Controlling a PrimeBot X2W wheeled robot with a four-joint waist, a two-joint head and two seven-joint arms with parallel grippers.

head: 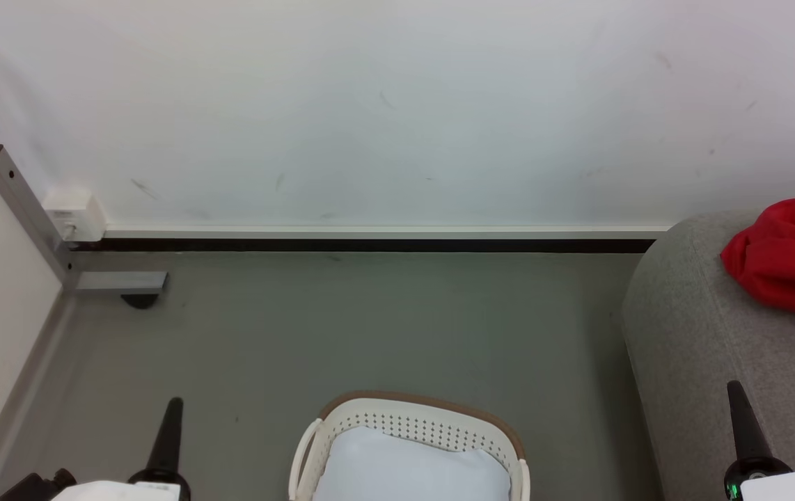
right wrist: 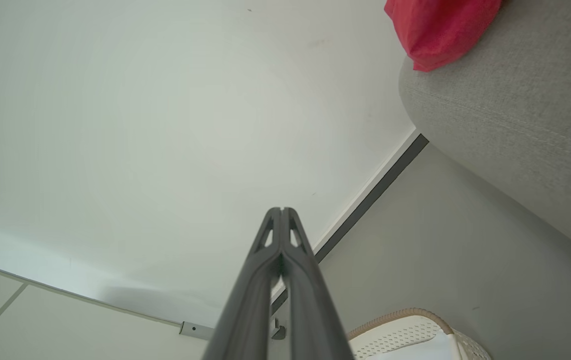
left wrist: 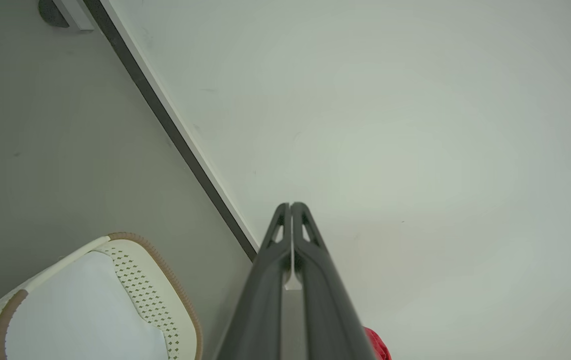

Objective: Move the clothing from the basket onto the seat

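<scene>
The red clothing (head: 791, 254) lies bunched on top of the light grey seat (head: 704, 348) at the right edge, a bit of white trim at its lower corner; the clothing (right wrist: 440, 27) also lies on the seat (right wrist: 520, 115) in the right wrist view, and a red scrap of clothing (left wrist: 378, 345) peeks past the left fingers. The white basket (head: 411, 424) with brown rim stands on the floor at bottom centre, only a pale lining inside it; the basket (left wrist: 155, 295) and basket (right wrist: 415, 332) show in both wrist views. My left gripper (head: 173, 407) is shut with nothing in it, left of the basket. My right gripper (head: 736, 390) is shut with nothing in it, over the seat's front.
A white wall with a dark skirting strip (head: 370, 245) runs behind the grey floor (head: 342, 327). A metal post with a foot bracket (head: 115, 282) and a white box (head: 77, 214) stand in the left corner.
</scene>
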